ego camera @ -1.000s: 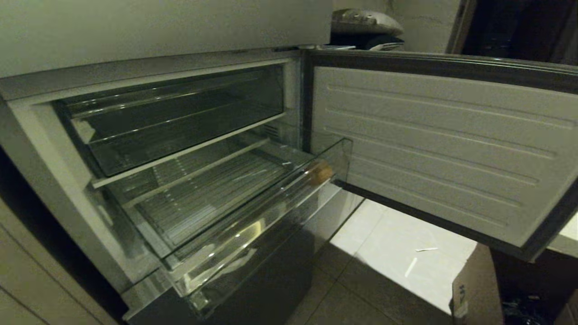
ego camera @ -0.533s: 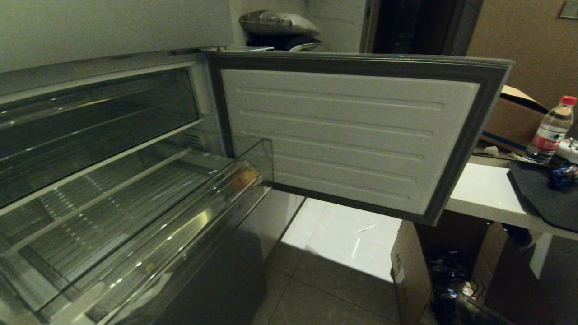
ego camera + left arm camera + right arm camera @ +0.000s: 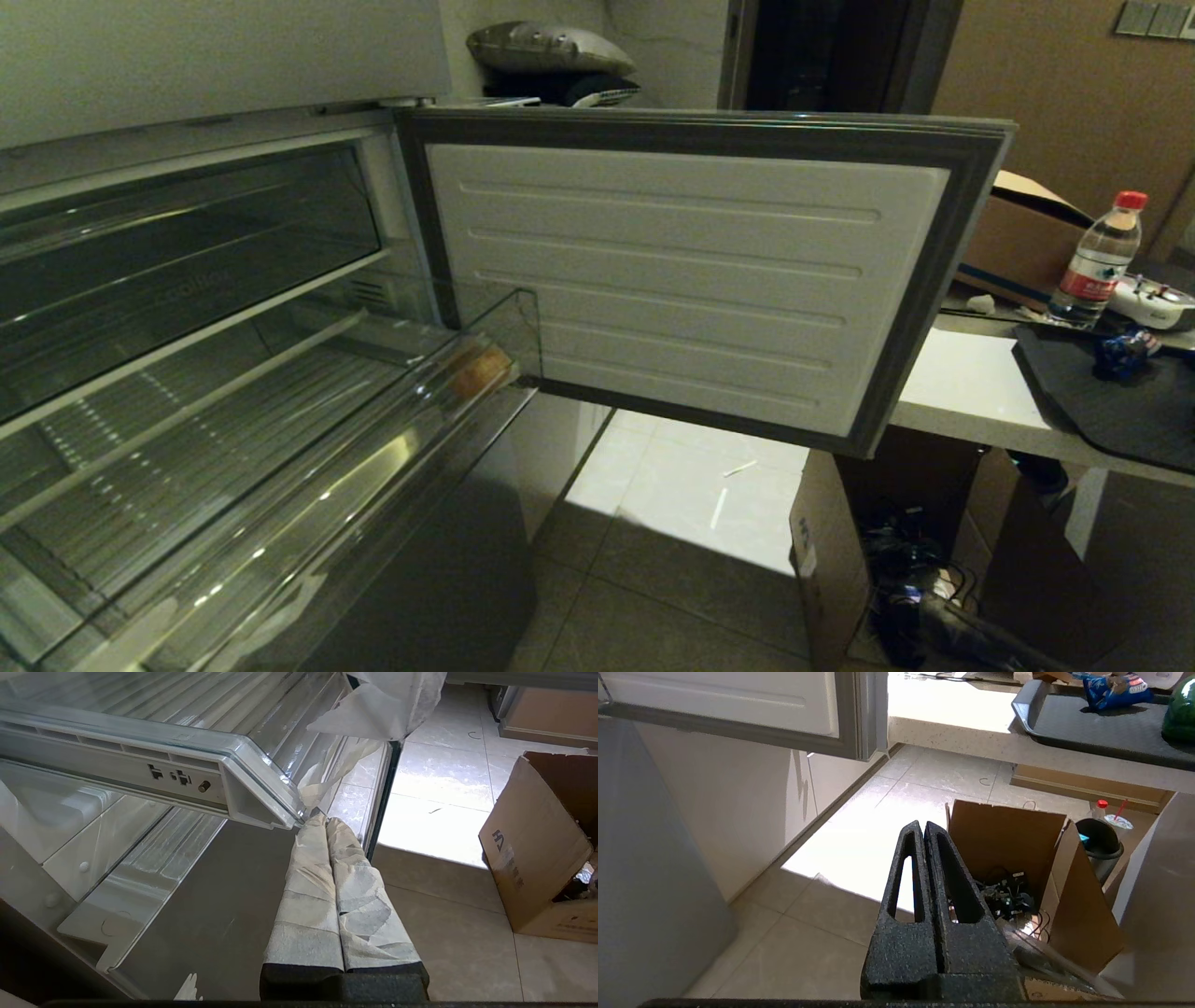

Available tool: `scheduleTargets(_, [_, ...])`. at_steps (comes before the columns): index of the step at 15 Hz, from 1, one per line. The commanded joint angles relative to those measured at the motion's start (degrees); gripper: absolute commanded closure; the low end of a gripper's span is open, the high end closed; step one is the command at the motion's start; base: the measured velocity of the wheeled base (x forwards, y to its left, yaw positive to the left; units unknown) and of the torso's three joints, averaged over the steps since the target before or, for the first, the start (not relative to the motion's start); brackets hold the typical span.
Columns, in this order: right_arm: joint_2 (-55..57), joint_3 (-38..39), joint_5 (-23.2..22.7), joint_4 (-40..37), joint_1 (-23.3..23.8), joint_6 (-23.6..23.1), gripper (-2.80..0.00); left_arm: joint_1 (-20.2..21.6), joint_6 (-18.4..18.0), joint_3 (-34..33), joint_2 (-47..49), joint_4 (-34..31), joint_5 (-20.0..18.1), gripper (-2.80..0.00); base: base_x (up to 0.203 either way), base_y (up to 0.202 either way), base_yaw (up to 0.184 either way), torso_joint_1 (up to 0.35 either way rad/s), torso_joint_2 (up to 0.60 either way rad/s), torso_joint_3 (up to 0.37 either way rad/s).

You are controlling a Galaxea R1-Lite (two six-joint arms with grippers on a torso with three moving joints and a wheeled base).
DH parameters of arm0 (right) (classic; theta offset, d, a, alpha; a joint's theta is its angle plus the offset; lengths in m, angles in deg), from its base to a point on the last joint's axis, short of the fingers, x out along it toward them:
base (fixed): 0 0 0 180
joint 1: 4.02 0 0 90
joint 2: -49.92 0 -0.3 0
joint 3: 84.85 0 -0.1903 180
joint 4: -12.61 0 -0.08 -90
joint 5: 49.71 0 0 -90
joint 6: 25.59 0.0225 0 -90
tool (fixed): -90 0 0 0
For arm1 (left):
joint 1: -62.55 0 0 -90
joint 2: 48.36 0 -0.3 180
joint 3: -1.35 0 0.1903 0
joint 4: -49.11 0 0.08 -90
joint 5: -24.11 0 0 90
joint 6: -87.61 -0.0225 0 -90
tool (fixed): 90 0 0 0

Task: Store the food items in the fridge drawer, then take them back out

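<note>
The fridge drawer (image 3: pixel 373 448), a clear bin with a ribbed floor, stands pulled out of the grey fridge. One food item (image 3: pixel 479 369), a small orange-brown lump, lies in its front right corner against the clear wall. Neither gripper shows in the head view. In the left wrist view my left gripper (image 3: pixel 325 820), its fingers wrapped in white tape, is shut and empty. It hangs just below the drawer's front corner (image 3: pixel 252 779). The black right gripper (image 3: pixel 923 826) is shut on nothing and hangs over the floor, away from the fridge.
The fridge door (image 3: pixel 672 271) stands swung open to the right. Under its edge an open cardboard box (image 3: pixel 822 551) sits on the tiled floor. Beyond it a white table (image 3: pixel 971 387) carries a water bottle (image 3: pixel 1092 261) and a black tray (image 3: pixel 1102 401).
The head view has swung to the right: the fridge slid left in the picture, and the table with the bottle came into view. The food item has kept its place in the drawer.
</note>
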Motion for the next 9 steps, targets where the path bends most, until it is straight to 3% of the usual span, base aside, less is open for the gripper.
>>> scheduleTargets(1, [3.1, -3.8, 0.4, -0.8, 0.1, 0.2, 0.00, 0.0, 0.0, 0.0, 0.0, 0.0, 0.0, 0.00, 0.000, 0.000, 0.000, 0.000, 0.00, 0.000])
scheduleTargets(5, [18.9, -14.9, 5.0, -6.0, 1.2, 2.8, 0.00, 0.0, 0.0, 0.0, 0.0, 0.0, 0.0, 0.00, 0.000, 0.000, 0.000, 0.000, 0.00, 0.000])
scheduleTargets(9, [42.5, -24.3, 5.1, -3.5, 9.2, 10.2, 0.00, 0.0, 0.0, 0.0, 0.0, 0.0, 0.0, 0.00, 0.000, 0.000, 0.000, 0.000, 0.00, 0.000])
